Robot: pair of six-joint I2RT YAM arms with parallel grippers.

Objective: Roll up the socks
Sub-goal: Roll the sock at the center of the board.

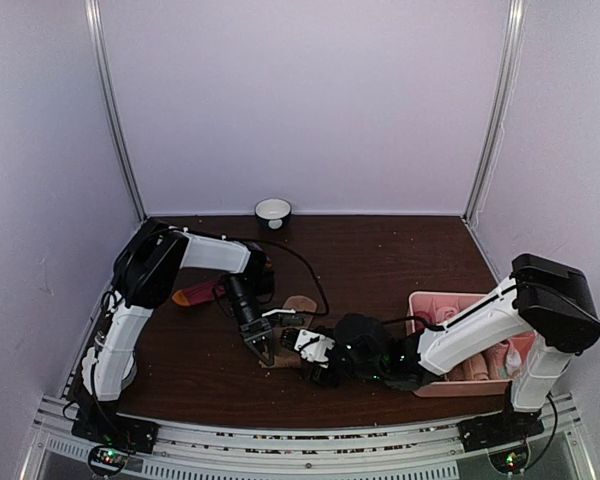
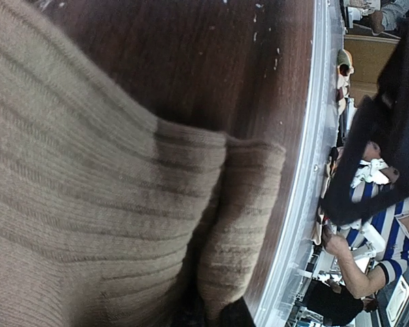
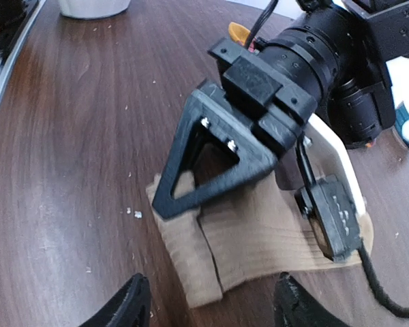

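Observation:
The tan sock (image 3: 259,238) lies flat on the table with one end folded over into a narrow flap (image 3: 191,262). My left gripper (image 3: 165,204) is shut, its tips nipping the far edge of that flap. In the left wrist view the ribbed tan sock (image 2: 88,204) fills the left and lower part of the frame, and the jaws barely show at the bottom edge. My right gripper (image 3: 211,306) is open just short of the flap, one finger on each side and nothing between them. From above, both grippers (image 1: 262,348) (image 1: 315,362) meet over this sock (image 1: 300,303). The dark red sock (image 1: 195,294) lies behind the left arm.
A pink divided tray (image 1: 430,300) with small rolled socks stands at the right, under the right arm. A small white bowl (image 1: 273,212) sits by the back wall. The left arm's cable (image 3: 375,286) trails over the tan sock. The table's front rail (image 2: 307,170) is close.

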